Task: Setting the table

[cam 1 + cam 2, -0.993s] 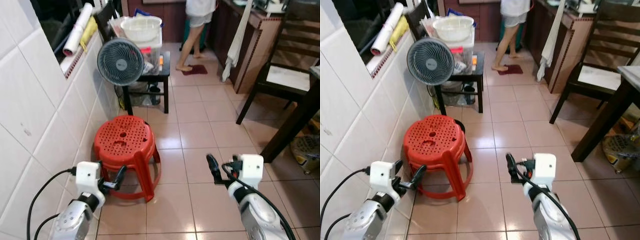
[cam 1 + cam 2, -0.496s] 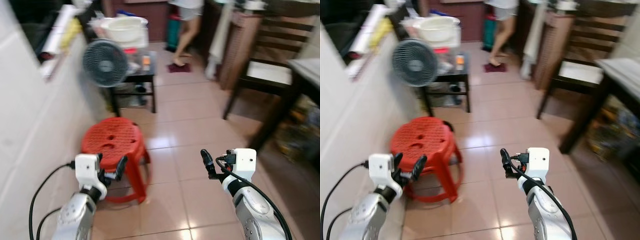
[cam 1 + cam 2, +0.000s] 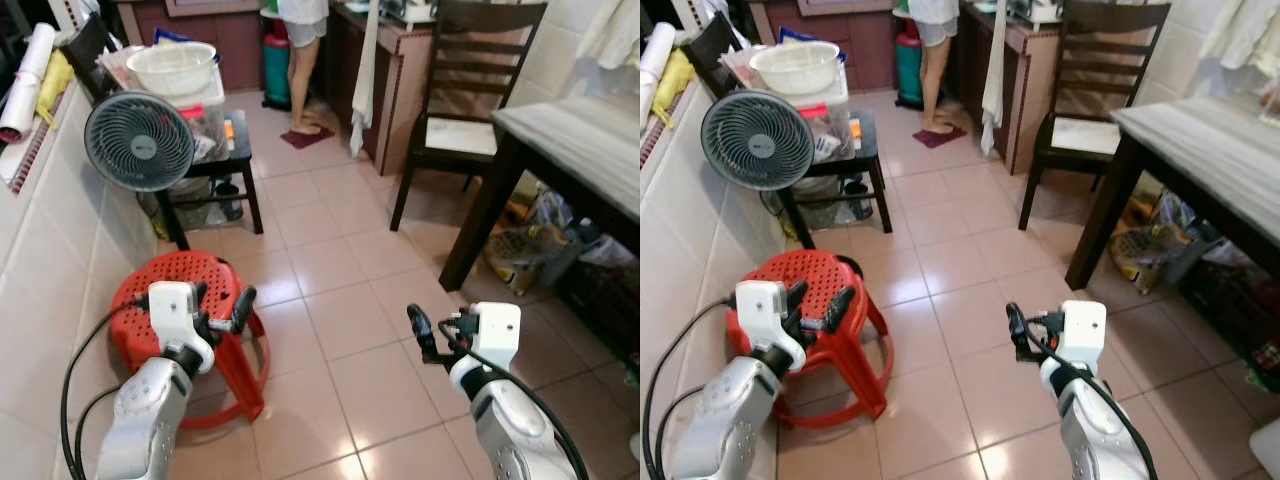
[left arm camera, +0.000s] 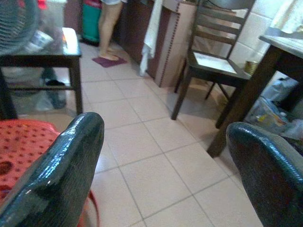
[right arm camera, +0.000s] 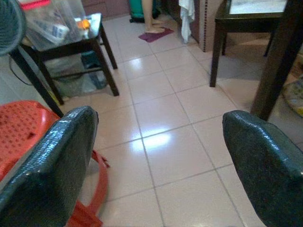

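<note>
Head-camera views look down on a pink tiled floor (image 3: 330, 250). Low on the left, the left gripper (image 3: 222, 308) is held over a round red perforated plastic stool (image 3: 135, 300), its two black fingers spread apart and holding nothing. Low on the right, the right gripper (image 3: 425, 335) hangs above bare tile, also holding nothing. Behind the stool, a grey round fan (image 3: 138, 141) stands in front of a small black side table (image 3: 240, 150) carrying a white plastic basin (image 3: 170, 65). At the right edge is the dark wooden dining table with a pale top (image 3: 580, 135), with a dark wooden chair (image 3: 455, 100) just beside it. A person's bare legs (image 3: 300, 85) show at the far end of the room.

Left wrist view: two black fingers (image 4: 57, 179) wide apart, empty, with the chair and table leg beyond them.

Right wrist view: two black fingers (image 5: 42, 161) wide apart, empty, above tile, the red stool beside them.
</note>
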{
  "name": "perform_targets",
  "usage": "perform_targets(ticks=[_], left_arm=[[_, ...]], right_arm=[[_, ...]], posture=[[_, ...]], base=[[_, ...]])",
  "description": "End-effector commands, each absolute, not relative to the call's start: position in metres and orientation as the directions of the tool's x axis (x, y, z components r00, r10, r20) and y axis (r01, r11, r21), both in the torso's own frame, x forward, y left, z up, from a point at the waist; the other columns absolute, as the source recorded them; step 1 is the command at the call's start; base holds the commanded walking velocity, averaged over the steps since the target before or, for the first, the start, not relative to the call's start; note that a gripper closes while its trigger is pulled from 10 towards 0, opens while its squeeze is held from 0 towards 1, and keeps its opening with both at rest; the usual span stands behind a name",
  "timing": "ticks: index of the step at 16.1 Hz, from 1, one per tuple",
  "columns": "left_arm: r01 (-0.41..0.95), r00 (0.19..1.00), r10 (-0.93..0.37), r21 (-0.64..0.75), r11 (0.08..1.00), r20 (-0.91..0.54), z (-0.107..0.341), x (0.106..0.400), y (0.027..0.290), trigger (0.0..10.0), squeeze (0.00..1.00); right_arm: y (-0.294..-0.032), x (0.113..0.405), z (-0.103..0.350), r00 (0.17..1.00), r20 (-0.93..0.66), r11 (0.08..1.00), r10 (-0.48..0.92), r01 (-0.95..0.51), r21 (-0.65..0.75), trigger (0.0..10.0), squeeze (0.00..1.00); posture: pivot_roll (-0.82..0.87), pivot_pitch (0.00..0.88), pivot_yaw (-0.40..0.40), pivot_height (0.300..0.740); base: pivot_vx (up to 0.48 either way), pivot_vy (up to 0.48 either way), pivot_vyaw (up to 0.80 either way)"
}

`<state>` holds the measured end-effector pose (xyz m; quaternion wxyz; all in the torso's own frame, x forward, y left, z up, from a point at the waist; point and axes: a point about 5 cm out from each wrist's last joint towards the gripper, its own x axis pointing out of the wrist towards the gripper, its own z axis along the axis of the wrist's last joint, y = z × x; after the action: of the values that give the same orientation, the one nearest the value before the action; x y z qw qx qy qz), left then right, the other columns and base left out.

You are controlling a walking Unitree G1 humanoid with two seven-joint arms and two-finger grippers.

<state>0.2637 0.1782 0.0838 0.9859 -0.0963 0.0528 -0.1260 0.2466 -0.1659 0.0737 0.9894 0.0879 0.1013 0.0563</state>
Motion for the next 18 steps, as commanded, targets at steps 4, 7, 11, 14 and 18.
perform_targets(ticks=[4, 7, 11, 14, 18], left_arm=[[0.185, 0.971, -0.21, -0.2, 0.962, -0.112, 0.078, 0.261, 0.183, 10.0, 0.0], [0.169, 0.974, -0.196, -0.206, 0.964, -0.116, 0.076, 0.262, 0.178, 10.0, 0.0], [0.159, 0.975, -0.186, -0.201, 0.967, -0.119, 0.076, 0.261, 0.176, 10.0, 0.0], [0.16, 0.975, -0.186, -0.203, 0.966, -0.119, 0.074, 0.261, 0.172, 10.0, 0.0], [0.191, 0.97, -0.219, -0.229, 0.954, -0.103, 0.076, 0.263, 0.168, 10.0, 0.0]], right_arm=[[-0.164, 0.249, 0.088, 0.981, -0.143, 0.976, 0.129, -0.1, 0.194, 10.0, 0.0], [-0.166, 0.25, 0.09, 0.984, -0.132, 0.978, 0.118, -0.093, 0.186, 10.0, 0.0], [-0.167, 0.252, 0.093, 0.985, -0.13, 0.98, 0.114, -0.09, 0.175, 10.0, 0.0], [-0.165, 0.25, 0.091, 0.981, -0.149, 0.981, 0.127, -0.102, 0.165, 10.0, 0.0], [-0.166, 0.253, 0.092, 0.982, -0.148, 0.984, 0.115, -0.092, 0.155, 10.0, 0.0]], posture=[[-0.12, 0.011, 0.041, 0.74], [-0.13, 0.007, 0.038, 0.74], [-0.12, 0.015, 0.035, 0.74], [-0.12, 0.019, 0.031, 0.74], [-0.13, 0.014, 0.031, 0.74]], base=[[0.0, 0.0, -0.53], [0.0, 0.0, 0.0], [0.0, 0.0, 0.0], [0.0, 0.0, 0.0], [0.0, 0.0, -0.77]])
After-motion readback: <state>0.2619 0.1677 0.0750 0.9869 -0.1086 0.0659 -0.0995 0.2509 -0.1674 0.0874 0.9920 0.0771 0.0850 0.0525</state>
